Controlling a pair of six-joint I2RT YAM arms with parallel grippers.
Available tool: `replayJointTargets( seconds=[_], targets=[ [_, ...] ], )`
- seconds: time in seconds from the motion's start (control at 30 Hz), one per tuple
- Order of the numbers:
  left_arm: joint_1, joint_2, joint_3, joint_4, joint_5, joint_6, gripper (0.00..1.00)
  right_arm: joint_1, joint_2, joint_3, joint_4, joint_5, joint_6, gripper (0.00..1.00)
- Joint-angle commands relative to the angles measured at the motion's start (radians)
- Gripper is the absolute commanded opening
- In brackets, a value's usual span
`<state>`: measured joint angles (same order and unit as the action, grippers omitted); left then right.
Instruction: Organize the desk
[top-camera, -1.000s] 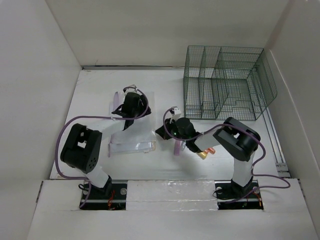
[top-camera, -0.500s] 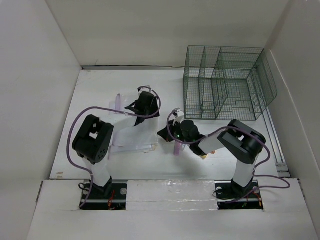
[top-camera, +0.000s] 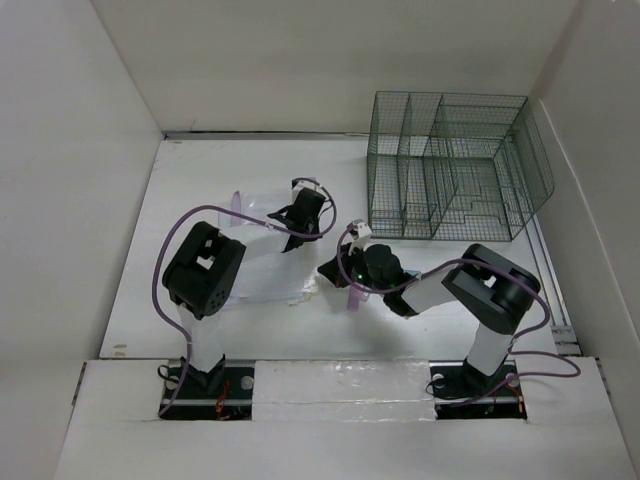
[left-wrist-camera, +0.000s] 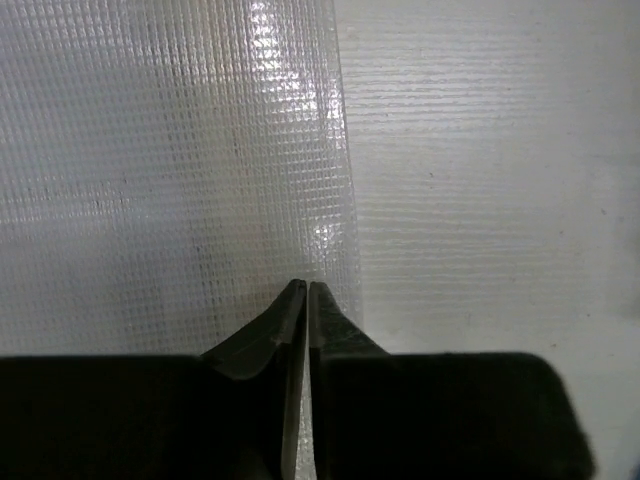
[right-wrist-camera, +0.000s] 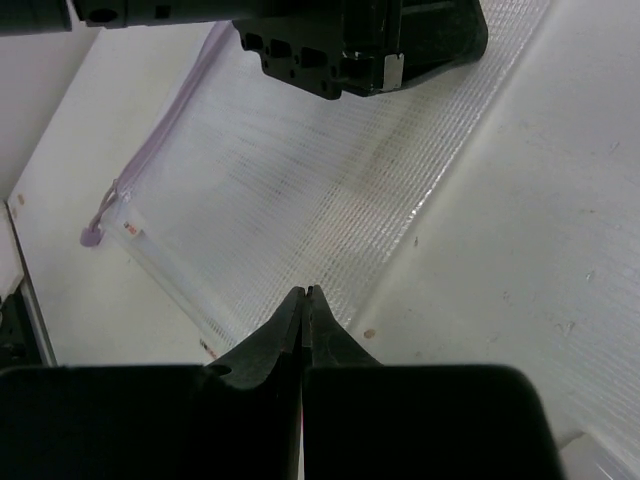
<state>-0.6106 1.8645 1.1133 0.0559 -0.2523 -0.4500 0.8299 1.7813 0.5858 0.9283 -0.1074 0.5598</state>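
On the white desk (top-camera: 190, 180) lies a clear mesh zip pouch (top-camera: 262, 262) with a purple zipper edge (right-wrist-camera: 160, 160). My left gripper (top-camera: 292, 238) points down at the pouch (left-wrist-camera: 170, 150) close to its right edge. Its jaws (left-wrist-camera: 307, 286) are shut, and the tips pinch the mesh film. My right gripper (top-camera: 328, 272) sits low at the pouch's near right corner. It is shut (right-wrist-camera: 307, 290), with its tips over the pouch's (right-wrist-camera: 300, 180) clear border. Nothing shows between its fingers.
A dark green wire-mesh rack (top-camera: 450, 165) with several compartments stands at the back right. A short purple object (top-camera: 352, 297) lies on the desk beside my right gripper. The left wrist body (right-wrist-camera: 360, 40) hangs over the pouch's far side. White walls bound the desk.
My left arm shifted a little right near the pouch's right edge and its jaws closed. The right gripper shifted slightly nearer, and its arm now covers the orange item seen earlier.
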Motion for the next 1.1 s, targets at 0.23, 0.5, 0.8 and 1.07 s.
replayJointTargets(
  seconds=[0.23,0.5,0.8,1.07],
  targets=[
    [0.005,-0.083,-0.056,0.07,0.047,-0.012,0.0,0.018,-0.049,-0.034,0.024,0.064,-0.015,0.07],
    [0.081,-0.368,-0.182,0.137,0.035,-0.134,0.0,-0.002,0.003,0.126,-0.189,0.087,-0.043,0.56],
    [0.36,-0.507,-0.323,0.182,0.03,-0.328,0.01,-0.031,0.118,0.258,-0.217,0.14,0.005,0.64],
    [0.54,-0.467,-0.366,0.165,0.053,-0.384,0.0,-0.031,0.184,0.287,-0.178,0.124,0.022,0.64]
  ],
)
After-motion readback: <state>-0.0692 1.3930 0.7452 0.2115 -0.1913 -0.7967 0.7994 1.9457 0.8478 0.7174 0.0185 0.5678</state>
